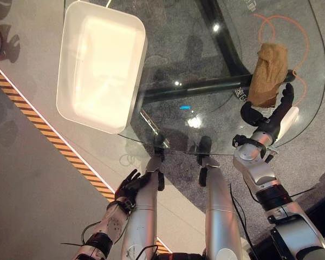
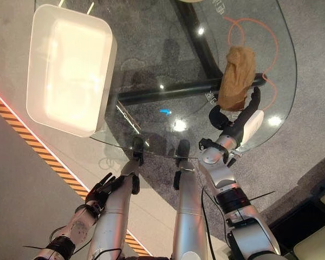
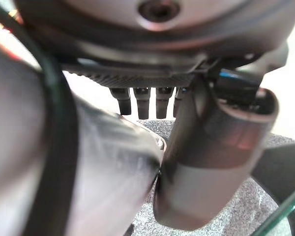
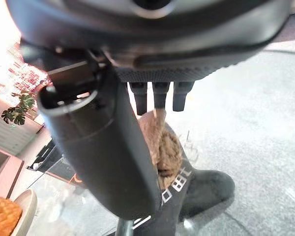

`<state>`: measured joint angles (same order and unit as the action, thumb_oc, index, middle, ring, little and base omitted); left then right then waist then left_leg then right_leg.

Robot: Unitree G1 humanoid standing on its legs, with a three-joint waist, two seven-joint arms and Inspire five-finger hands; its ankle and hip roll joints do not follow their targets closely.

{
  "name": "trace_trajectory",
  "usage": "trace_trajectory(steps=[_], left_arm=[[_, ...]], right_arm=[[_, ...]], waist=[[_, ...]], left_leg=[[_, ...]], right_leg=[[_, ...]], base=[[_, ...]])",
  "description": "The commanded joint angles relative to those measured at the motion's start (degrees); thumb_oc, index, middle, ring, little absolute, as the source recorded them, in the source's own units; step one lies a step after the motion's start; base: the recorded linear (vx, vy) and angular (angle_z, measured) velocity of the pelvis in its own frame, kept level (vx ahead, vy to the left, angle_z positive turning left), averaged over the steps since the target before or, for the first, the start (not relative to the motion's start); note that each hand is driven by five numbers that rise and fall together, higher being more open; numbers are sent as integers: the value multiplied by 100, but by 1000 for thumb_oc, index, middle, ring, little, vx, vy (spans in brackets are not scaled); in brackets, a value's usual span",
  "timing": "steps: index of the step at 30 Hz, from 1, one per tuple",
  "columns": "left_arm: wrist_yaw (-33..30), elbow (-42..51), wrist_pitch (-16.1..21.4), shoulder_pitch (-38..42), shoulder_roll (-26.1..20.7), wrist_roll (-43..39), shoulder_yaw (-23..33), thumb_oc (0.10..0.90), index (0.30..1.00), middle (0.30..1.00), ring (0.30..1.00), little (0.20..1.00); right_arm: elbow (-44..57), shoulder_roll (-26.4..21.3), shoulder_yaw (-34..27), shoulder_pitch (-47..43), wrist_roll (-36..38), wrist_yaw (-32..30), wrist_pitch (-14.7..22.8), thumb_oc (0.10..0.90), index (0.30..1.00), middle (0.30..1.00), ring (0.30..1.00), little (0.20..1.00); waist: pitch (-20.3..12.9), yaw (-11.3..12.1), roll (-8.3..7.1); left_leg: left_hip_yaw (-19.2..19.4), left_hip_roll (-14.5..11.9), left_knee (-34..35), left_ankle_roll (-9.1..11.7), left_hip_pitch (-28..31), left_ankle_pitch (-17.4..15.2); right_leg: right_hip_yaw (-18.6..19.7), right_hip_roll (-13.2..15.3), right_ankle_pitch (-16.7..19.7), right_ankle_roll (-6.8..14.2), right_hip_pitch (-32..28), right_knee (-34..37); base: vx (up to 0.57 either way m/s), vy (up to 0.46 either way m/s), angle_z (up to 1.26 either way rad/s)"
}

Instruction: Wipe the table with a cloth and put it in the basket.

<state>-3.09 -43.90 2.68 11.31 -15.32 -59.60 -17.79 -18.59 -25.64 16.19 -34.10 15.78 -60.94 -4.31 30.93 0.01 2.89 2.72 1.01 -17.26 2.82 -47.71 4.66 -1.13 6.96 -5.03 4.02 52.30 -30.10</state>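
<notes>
Crumpled tan cloth (image 1: 268, 73) on round glass desk (image 1: 206, 65) at 2 o'clock, right robot hand (image 1: 271, 111) spread just beside it; white rectangular plastic basket (image 1: 100, 65) at 10 o'clock. Risk: fingers skid on glass, missing cloth

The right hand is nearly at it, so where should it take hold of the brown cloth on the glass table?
Grip the near end of the brown cloth, coming from the robot's side. It lies bunched in a long heap, and that end sits just beyond the open right hand; closing the fingers over this raised fold should gather enough fabric.
</notes>
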Motion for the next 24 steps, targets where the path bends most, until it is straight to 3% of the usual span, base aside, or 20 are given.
trace_trajectory(steps=[1, 13, 21, 22, 23, 24], left_arm=[[-59, 77, -207, -375, 78, -72, -360, 800, 900, 900, 900, 900], [-172, 168, -300, -245, 41, -215, -403, 800, 900, 900, 900, 900], [-223, 197, -265, -210, 41, -238, -435, 800, 900, 900, 900, 900], [-226, 210, -268, -210, 43, -236, -428, 800, 900, 900, 900, 900], [-232, 219, -268, -206, 49, -239, -421, 800, 900, 900, 900, 900], [-239, 222, -267, -198, 50, -248, -421, 800, 900, 900, 900, 900]], right_arm=[[367, -668, -253, -20, -121, -391, 334, 800, 900, 900, 900, 900], [84, -703, -266, -405, 336, -355, 494, 800, 900, 900, 900, 900], [-205, -697, -240, -499, 490, -270, 334, 800, 900, 900, 900, 900], [-241, -698, -232, -501, 519, -240, 318, 731, 841, 841, 841, 831], [-275, -701, -233, -504, 545, -213, 307, 591, 721, 721, 721, 691], [-320, -703, -235, -505, 553, -178, 298, 317, 486, 486, 486, 417]], waist=[[-114, -77, 235], [-114, -19, 297], [-114, 8, 315], [-114, 13, 319], [-114, 15, 323], [-114, 17, 326]], left_leg=[[106, 259, -883, -108, -379, -679], [61, 260, -863, -67, -595, -622], [38, 285, -848, -53, -656, -603], [44, 282, -847, -51, -656, -602], [49, 280, -843, -49, -656, -599], [51, 283, -837, -49, -654, -597]], right_leg=[[-321, -179, 804, 61, 37, 899], [-328, -195, 829, 68, 272, 871], [-343, -198, 853, 72, 330, 887], [-344, -197, 851, 72, 333, 884], [-344, -196, 851, 74, 334, 887], [-347, -193, 853, 76, 332, 893]], base=[[0, 0, 0], [0, 0, 0], [0, 0, 0], [0, 0, 0], [0, 0, 0], [0, 0, 0]])
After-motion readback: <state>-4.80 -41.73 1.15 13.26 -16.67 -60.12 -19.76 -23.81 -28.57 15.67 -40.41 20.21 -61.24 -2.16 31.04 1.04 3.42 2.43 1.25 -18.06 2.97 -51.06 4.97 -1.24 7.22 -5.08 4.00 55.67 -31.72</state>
